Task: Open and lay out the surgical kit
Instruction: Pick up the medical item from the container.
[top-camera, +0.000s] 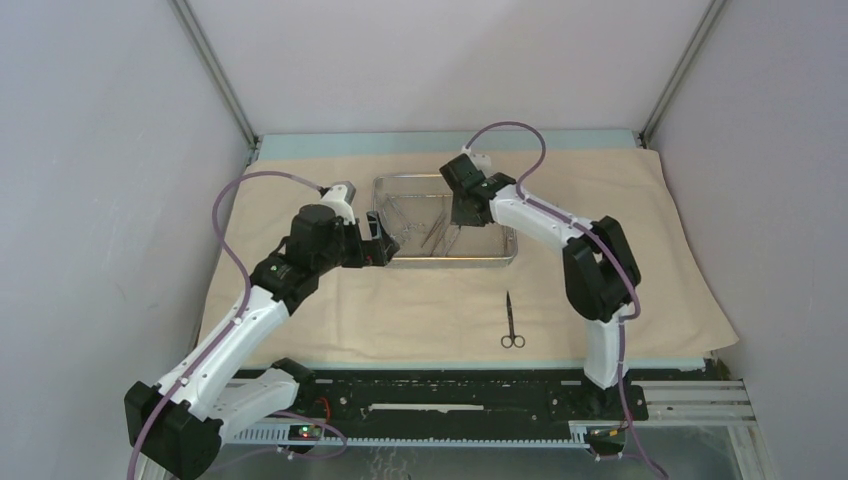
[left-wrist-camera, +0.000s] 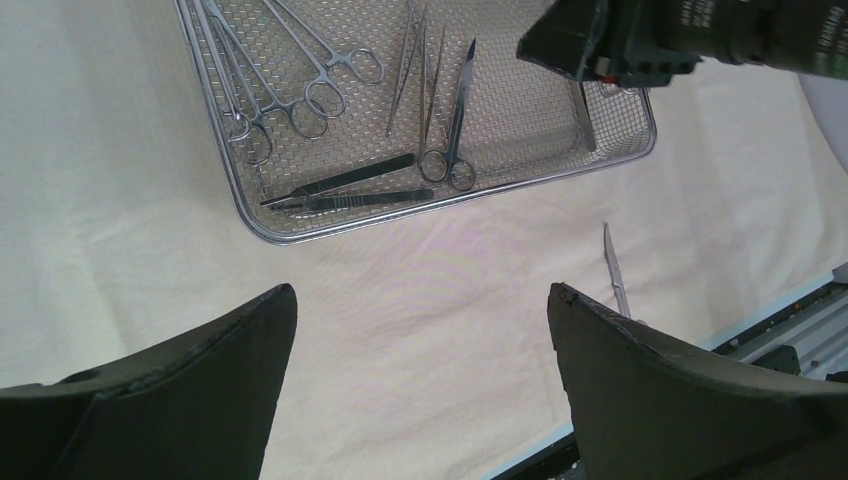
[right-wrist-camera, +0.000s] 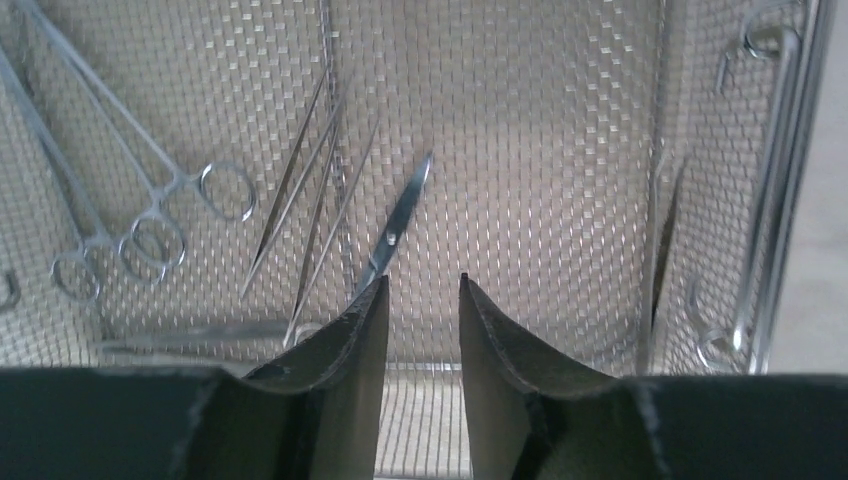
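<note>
- Right gripper (right-wrist-camera: 422, 285): the jaws stand slightly apart with only bare mesh showing between them. It points down into the tray (right-wrist-camera: 540, 150), over the right half of the tray in the top view (top-camera: 462, 205).
- Scissors (right-wrist-camera: 400, 225): they lie on the mesh just beyond the right gripper's left finger (right-wrist-camera: 350, 340), which hides their ring end. The finger does not touch them.
- Tweezers (right-wrist-camera: 310, 210): two slim pairs lie side by side, left of the scissors.
- Clamps (right-wrist-camera: 130, 200): ring-handled, they lie at the left of the right wrist view, apart from the gripper.
- Left gripper (left-wrist-camera: 420, 290): the jaws are spread wide and hold nothing. It hangs over bare cloth (left-wrist-camera: 120, 200), just outside the tray's rim (left-wrist-camera: 450, 200), at the tray's lower left corner in the top view (top-camera: 385, 248).
- Dark tools (left-wrist-camera: 350, 185): two flat ones lie inside the tray along that rim.
- Second scissors (top-camera: 512, 322): they lie on the cloth below the tray's lower right corner, tips toward the tray and well apart from both grippers.
- Cloth (top-camera: 400, 310): beige and spread flat, it covers the table with the tray upper centre.
- Walls (top-camera: 100, 150): plain white on three sides.
</note>
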